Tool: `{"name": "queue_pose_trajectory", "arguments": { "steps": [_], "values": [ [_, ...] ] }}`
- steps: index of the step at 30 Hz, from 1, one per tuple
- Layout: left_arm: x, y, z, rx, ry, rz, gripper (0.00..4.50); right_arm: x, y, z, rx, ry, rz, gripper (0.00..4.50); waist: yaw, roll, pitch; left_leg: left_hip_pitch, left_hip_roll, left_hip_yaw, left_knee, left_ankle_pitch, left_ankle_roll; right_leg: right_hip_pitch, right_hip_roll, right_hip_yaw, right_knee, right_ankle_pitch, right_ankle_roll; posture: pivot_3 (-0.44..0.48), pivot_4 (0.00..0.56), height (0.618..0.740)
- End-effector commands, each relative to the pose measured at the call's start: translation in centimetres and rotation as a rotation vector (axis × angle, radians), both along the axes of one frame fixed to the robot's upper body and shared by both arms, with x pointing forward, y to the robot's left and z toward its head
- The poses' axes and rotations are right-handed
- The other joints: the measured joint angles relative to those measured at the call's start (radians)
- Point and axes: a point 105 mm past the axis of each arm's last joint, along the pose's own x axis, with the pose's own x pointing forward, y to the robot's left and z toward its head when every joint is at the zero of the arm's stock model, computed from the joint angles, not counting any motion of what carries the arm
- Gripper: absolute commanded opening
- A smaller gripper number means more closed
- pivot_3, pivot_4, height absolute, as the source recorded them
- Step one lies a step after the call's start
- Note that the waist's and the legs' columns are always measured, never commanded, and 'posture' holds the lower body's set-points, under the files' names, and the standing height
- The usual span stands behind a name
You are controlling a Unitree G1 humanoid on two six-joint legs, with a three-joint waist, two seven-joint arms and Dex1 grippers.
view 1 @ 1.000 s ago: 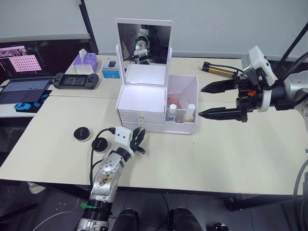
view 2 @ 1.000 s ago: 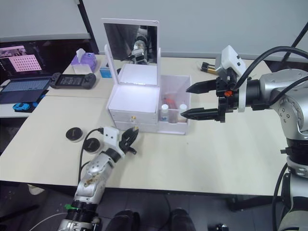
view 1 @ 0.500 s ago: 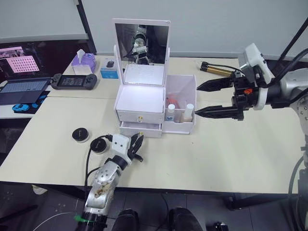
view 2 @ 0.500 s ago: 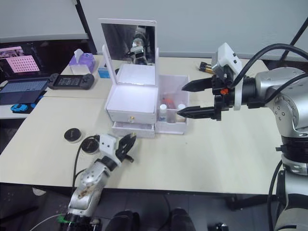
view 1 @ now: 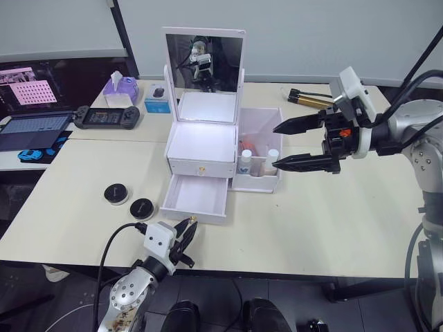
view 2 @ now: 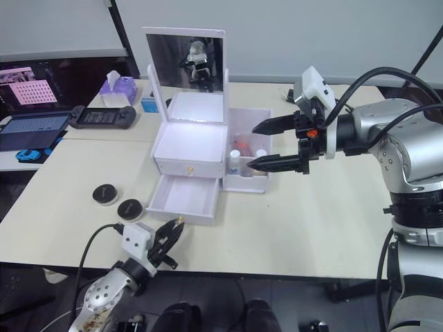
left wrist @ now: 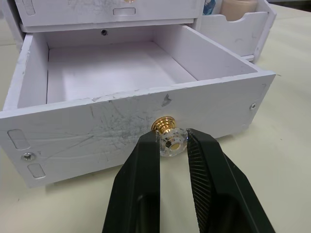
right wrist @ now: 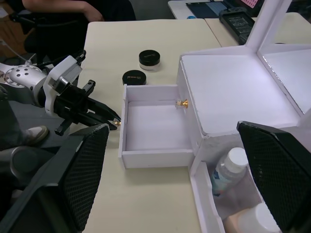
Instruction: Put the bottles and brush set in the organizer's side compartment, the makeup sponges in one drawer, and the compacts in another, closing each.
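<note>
1. progress: the organizer [view 1: 201, 149] stands mid-worktop with its lower drawer [view 1: 196, 198] pulled fully out and bare inside; the upper drawer [view 1: 201, 167] is shut. judged from this, the drawer-opening step is just complete.
2. side compartment [view 1: 259, 149]: two bottles [view 1: 247, 160] already stand upright inside it, one white-capped with a blue-printed label, one pale beige with a white cap. a brush set cannot be made out there.
3. remaining: two compacts [view 1: 129, 200] lie on the worktop [view 1: 332, 221] just left of the open drawer, well outside it. no makeup sponges can be identified. both drawers are yet to be filled and closed.
4. left tool [left wrist: 171, 145]: its two black fingers are closed on the drawer knob [left wrist: 169, 137], pinching the clear faceted head from both sides.
5. right tool [view 1: 294, 145]: spread wide and empty, hovering above the worktop just right of the side compartment.
6. materials: the organizer is white, rigid, matte plastic with a tilted mirror [view 1: 204, 63] on top; the drawer front is heavily scuffed with fine scratches. the knob has a brass-coloured stem and a glassy head. the compacts are flat black discs with glossy lids. the worktop is smooth, pale beige laminate.
</note>
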Motion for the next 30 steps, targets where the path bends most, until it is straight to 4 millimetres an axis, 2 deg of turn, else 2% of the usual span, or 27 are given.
{"name": "queue_pose_trajectory", "arguments": {
  "steps": [1,7,9,13,19,20,25,30],
  "values": [
    [-0.2,-0.2,0.8,-0.019,-0.012,0.001,0.51,-0.2,0.2,1.2,0.004,-0.060,0.020,4.50,0.000,0.000,0.000,0.000,0.000,0.000,0.000,0.000,0.000,0.000,0.000,0.000,0.000,0.000,0.000,0.000,0.150,0.725],
    [-0.4,-0.5,0.7,-0.045,0.022,-0.015,0.51,-0.2,0.4,1.2,0.008,-0.062,0.026,4.50,-0.002,0.000,0.000,0.000,0.000,0.000,0.000,0.000,0.000,0.000,0.001,0.000,0.000,0.000,0.000,0.000,0.150,0.725],
    [-0.5,-0.5,0.8,-0.060,0.027,-0.030,1.26,-0.2,0.4,1.2,0.009,-0.062,0.027,4.50,-0.002,0.000,0.000,0.000,0.000,0.000,0.000,0.000,0.000,0.000,0.001,0.000,0.000,0.000,0.000,0.000,0.150,0.725],
    [-0.6,0.1,2.0,-0.134,0.004,-0.020,2.47,-0.3,0.4,1.1,0.008,-0.062,0.027,4.50,-0.004,0.000,0.000,0.000,0.000,0.000,0.000,0.000,0.000,0.000,0.001,0.000,0.000,0.000,0.000,0.000,0.150,0.725],
    [-2.5,2.0,3.2,-0.177,0.003,-0.025,4.34,-0.4,0.3,0.7,0.002,-0.050,0.036,4.50,-0.008,0.000,0.000,0.000,0.000,0.000,0.000,0.000,0.000,0.000,0.001,0.000,0.000,0.000,-0.001,0.000,0.150,0.725],
    [-2.8,2.6,3.5,-0.195,0.001,-0.011,4.47,-0.4,0.3,0.6,0.001,-0.048,0.039,4.50,-0.008,0.000,0.000,0.000,0.000,0.000,0.000,0.000,0.000,0.000,0.001,0.000,0.000,-0.001,-0.001,0.000,0.150,0.725],
    [-4.0,6.4,4.5,-0.219,-0.011,0.040,4.47,-0.5,0.4,0.5,-0.003,-0.033,0.069,4.50,-0.008,0.000,0.000,0.000,0.000,0.000,0.000,0.000,0.000,-0.001,0.001,0.000,0.000,-0.001,-0.002,0.000,0.150,0.725],
    [-3.9,11.1,4.7,-0.041,-0.011,0.126,4.47,-0.8,0.8,0.5,0.006,0.026,0.105,4.50,-0.007,0.000,0.000,0.000,0.000,0.001,0.000,0.000,0.000,-0.001,0.001,-0.001,0.000,-0.001,-0.002,0.000,0.150,0.725]
  ]
}}
